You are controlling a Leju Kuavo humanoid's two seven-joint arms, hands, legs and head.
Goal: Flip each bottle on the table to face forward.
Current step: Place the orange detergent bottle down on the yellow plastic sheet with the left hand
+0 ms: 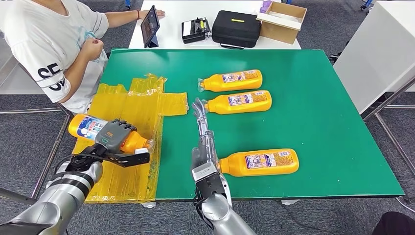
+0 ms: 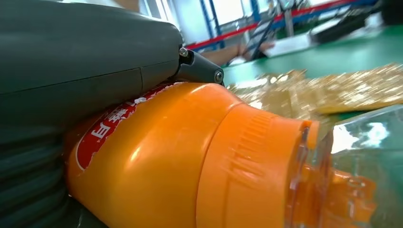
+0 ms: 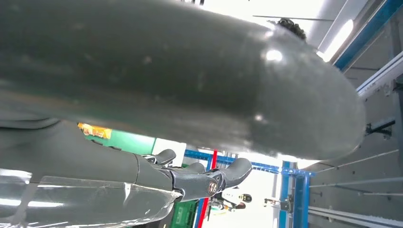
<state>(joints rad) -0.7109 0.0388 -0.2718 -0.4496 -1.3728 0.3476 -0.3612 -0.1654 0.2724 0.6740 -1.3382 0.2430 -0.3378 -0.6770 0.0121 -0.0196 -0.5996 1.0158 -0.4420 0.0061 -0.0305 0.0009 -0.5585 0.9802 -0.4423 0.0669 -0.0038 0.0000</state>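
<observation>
A: Left hand (image 1: 116, 136) was recorded with its fingers (image 1: 123, 128) wrapped over the body of the held bottle (image 1: 105, 132), thumb underneath. In the left wrist view the forefinger (image 2: 85, 57) was seen wrapped over the bottle's shoulder (image 2: 157, 156), just behind the cap (image 2: 256, 171).

B: And where was that bottle placed?

A: It was held lying sideways, above the yellow plastic sheet (image 1: 142, 105), off the left side of the green table (image 1: 318, 122); whether it was lifted or resting on the sheet could not be told. A blue and white label was turned upward.

B: Right hand?

A: Right hand (image 1: 201, 127) was noted raised high over the green table, pointing slantwise upward, fingers (image 3: 204, 178) extended and apart, nothing held. It was seen between the near bottle (image 1: 259, 162) and the middle bottle (image 1: 239, 102), its tips high above the middle bottle's cap. The far bottle (image 1: 232, 81) lay just beyond. All three were on their sides, caps toward the yellow sheet.

B: Advice for the step?

A: The step was judged to be the turning of the held bottle. The grip should be kept on the body, not the cap, and the roll made slowly so the smooth plastic is not let slip. A person (image 1: 54, 44) was seated at the table's far left corner.
</observation>
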